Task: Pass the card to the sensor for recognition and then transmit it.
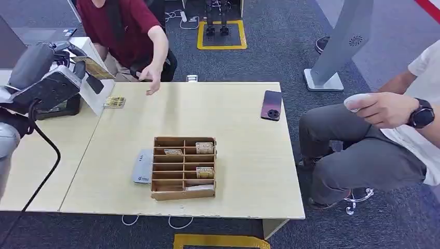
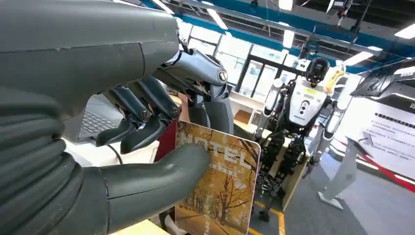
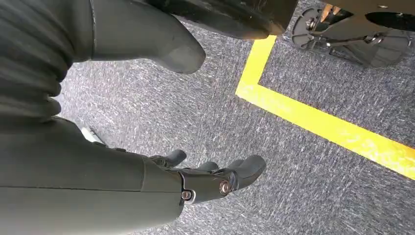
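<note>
The left hand (image 2: 147, 142) pinches the autumn-printed hotel card (image 2: 218, 186) raised above the pale wooden table's (image 1: 238, 150) left edge; the right hand (image 3: 210, 176) hangs over carpet, fingers apart and holding nothing.

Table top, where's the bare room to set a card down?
Free: the table between the wooden organizer and the phone, and the near left corner. Crowded: far left, around the white stand, loose card and person's hand.

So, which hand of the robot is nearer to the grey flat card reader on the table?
Left. The left hand is raised above the table's far left side, holding the hotel card; the card reader lies beside the wooden box. The right hand hangs over the carpet floor.
</note>
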